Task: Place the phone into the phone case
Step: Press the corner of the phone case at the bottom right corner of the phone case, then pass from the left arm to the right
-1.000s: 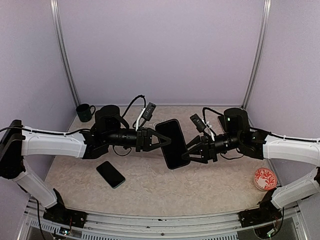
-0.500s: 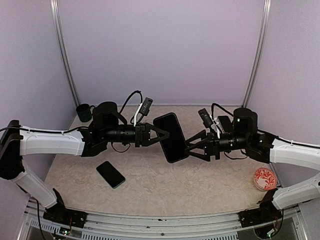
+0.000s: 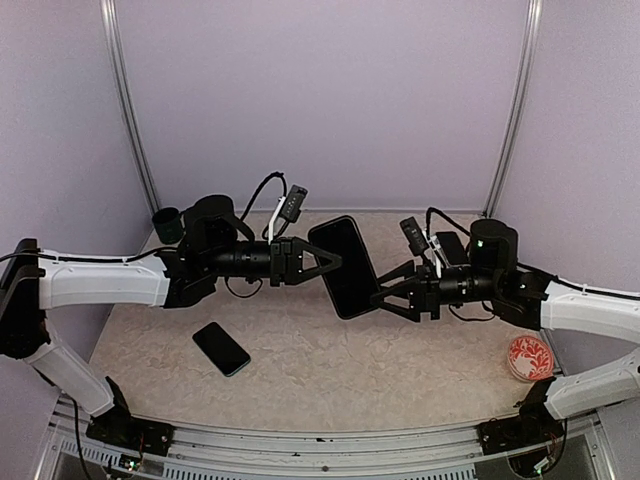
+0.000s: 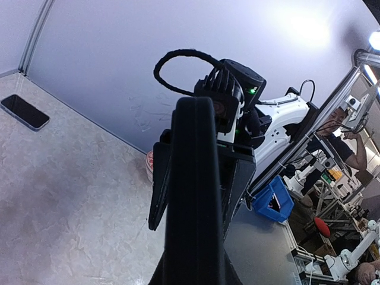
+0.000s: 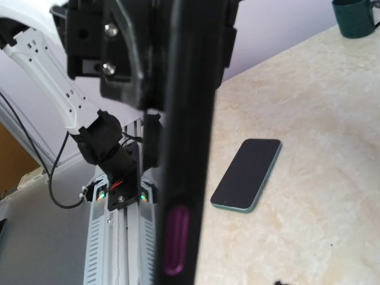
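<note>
Phone case is a slim black round-cornered slab

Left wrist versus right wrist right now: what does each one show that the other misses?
Only left wrist: the dish, the right arm and a blue bin. Only right wrist: the mug and the left arm. Both: the case edge-on, close up, and the phone flat on the table.

The beige table carries a phone, mug and red dish.
</note>
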### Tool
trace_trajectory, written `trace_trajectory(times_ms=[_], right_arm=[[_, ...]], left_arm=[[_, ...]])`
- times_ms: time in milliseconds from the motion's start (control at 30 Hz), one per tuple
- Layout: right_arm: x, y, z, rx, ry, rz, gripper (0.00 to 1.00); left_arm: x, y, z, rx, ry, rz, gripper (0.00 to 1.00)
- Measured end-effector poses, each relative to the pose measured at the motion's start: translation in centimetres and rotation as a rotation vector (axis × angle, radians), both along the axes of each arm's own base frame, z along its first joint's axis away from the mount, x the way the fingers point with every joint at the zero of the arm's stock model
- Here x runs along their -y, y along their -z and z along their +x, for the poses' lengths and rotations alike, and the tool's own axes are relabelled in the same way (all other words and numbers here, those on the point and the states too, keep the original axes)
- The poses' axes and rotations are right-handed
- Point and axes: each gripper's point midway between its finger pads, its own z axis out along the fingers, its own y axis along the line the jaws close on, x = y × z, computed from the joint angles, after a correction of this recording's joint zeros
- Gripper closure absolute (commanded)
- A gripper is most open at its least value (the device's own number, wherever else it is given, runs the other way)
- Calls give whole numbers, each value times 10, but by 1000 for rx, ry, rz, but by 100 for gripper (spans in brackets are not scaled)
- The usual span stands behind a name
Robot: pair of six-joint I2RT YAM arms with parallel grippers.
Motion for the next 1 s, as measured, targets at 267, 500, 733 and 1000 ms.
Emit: trace_trajectory(times_ms=[267,500,733,1000], right_arm=[[-10,1,0,-10,-60,-16,67],[-14,9,-6,-84,-126,-33,100],[-14,10,-8,-118,-160,-31,100],[-12,16,-6,-123,-146,-52,100]], left_arm=[[7,9,3,-15,20,17,100],[9,16,0,-11,42,35,100],[9,18,-1,12,53,40,78],[6,16,9,-8,7,32,12]])
